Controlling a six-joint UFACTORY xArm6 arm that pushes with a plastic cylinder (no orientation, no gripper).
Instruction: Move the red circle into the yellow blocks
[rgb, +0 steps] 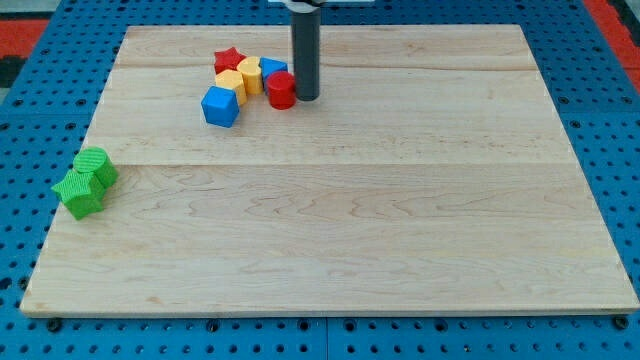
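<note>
The red circle (281, 90) stands near the view's top, left of centre, close to the yellow blocks on its left. The two yellow blocks (240, 77) sit side by side between a red star (229, 58) at the top left and the red circle. My tip (306, 97) is the lower end of a dark rod, right beside the red circle on its right, touching or nearly touching it.
A blue cube (221, 105) lies just below-left of the yellow blocks. Another blue block (274, 68) peeks out behind the red circle. Two green blocks (86, 181) sit at the board's left edge. The wooden board (400, 220) lies on a blue pegboard.
</note>
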